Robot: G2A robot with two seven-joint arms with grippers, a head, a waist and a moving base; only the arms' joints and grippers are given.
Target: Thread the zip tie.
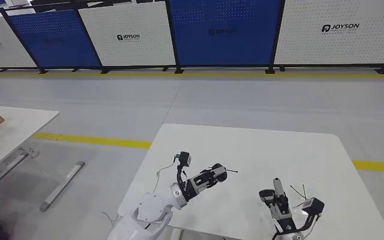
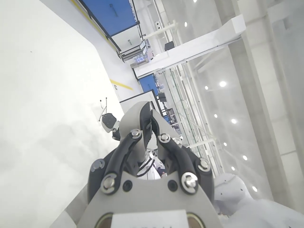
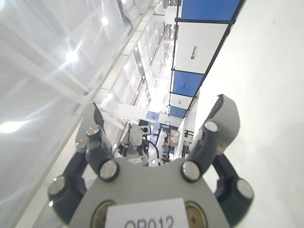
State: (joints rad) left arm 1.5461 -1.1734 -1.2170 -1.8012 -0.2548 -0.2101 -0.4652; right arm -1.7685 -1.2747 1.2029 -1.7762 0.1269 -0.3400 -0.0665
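Blue and white partition panels [image 1: 225, 30] line the far side of the grey floor, and a white bench [image 1: 270, 144] fills the foreground under both arms. The left claw [image 1: 221, 173] hangs over the near left part of the bench. In its own wrist view the left claw [image 2: 148, 110] has its fingers pressed together. A thin dark strip, seemingly the zip tie [image 1: 231, 171], juts from its tip. The strip's long axis runs nearly level across the bench, and its free end points toward the right arm's side. The right claw [image 1: 271, 189] sits near the bench's near right edge, well apart from the tie. In its own wrist view the right claw [image 3: 158, 104] has its fingers spread wide with nothing between them. Two thin dark strands [image 1: 300, 192] stand just beside that arm; I cannot tell what they are.
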